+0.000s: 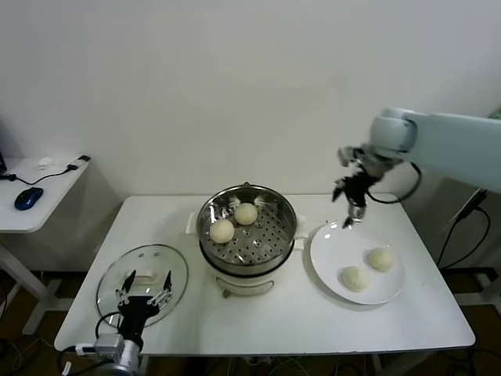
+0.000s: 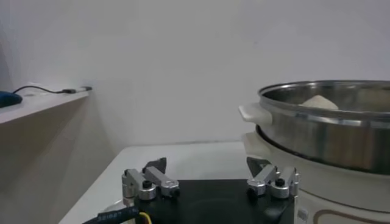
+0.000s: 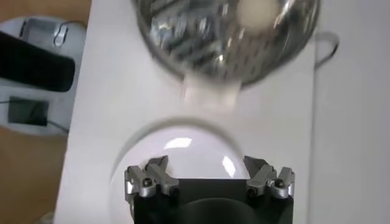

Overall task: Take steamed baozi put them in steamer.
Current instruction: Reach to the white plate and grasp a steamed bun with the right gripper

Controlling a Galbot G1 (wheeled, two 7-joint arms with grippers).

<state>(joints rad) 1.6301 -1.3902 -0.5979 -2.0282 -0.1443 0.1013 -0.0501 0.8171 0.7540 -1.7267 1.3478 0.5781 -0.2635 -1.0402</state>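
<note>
The steamer [image 1: 247,232] stood at the middle of the white table [image 1: 274,321], and two steamed baozi [image 1: 221,230] lay side by side on its perforated tray, toward the back left. Two more buns [image 1: 354,278] sat on the white plate [image 1: 333,239] just right of the pot, near the plate's front right part and a little apart from each other. The right gripper [image 1: 350,205] hung in the air above the plate's far rim, its fingers [image 3: 149,176] spread wide and holding nothing; the right wrist view looked down on the plate's bare part and the steamer beyond. The left gripper [image 1: 142,300] hovered at the table's front left, over the glass lid [image 1: 176,266] that lay flat beside the steamer, its jaws likewise apart and empty. The left wrist view showed the steamer's steel wall [image 2: 323,131] close by, with a bun top peeping over the rim. A side desk [image 1: 47,196] with a blue mouse [image 1: 28,197] stood off to the left, well apart from the work.
</note>
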